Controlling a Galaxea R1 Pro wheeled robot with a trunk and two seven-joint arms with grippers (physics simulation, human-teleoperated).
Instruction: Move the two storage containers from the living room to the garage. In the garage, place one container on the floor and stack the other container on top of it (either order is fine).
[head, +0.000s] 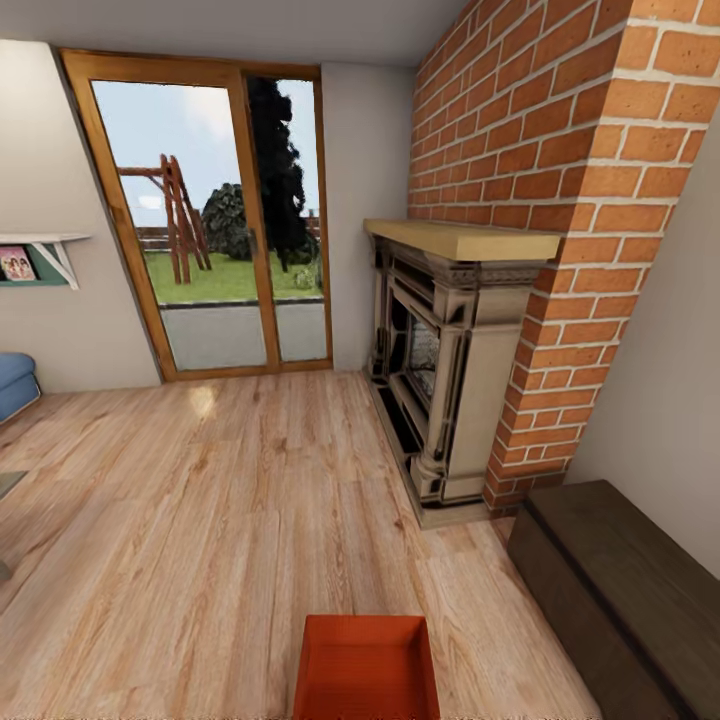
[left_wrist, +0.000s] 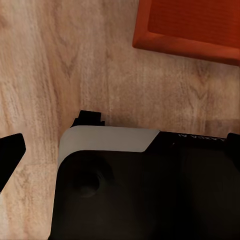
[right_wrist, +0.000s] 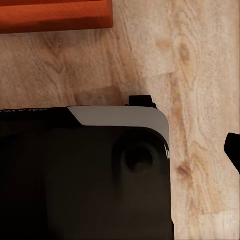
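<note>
Orange-red bin (head: 366, 668) sits at the bottom edge of the head view, open top up, flat on the wood floor (head: 200, 520), cut off by the frame. Only one bin is seen.

Left to right in the head view: blue sofa corner (head: 15, 380) at the left edge, a small wall shelf (head: 45, 255) with a picture under it, then a wood-framed glass door (head: 210, 215) showing lawn and a swing frame outside. Right of the door, a brick fireplace (head: 455, 360) with a pale mantel, brick chimney rising above. Far right, a long dark low cabinet (head: 620, 590) against the wall, near the bin but apart from it.

Left wrist view: bin corner (left_wrist: 192, 27) on wood planks (left_wrist: 55, 65), the robot's dark base (left_wrist: 145, 185) with a grey panel below it. A dark tip at the frame edge may be a finger; jaws' state can't be told.

Right wrist view: bin edge (right_wrist: 55, 15) on the planks (right_wrist: 200, 65), same dark base (right_wrist: 85, 175) with grey trim. A dark tip shows at the edge; can't tell whether those jaws are apart or together.
</note>
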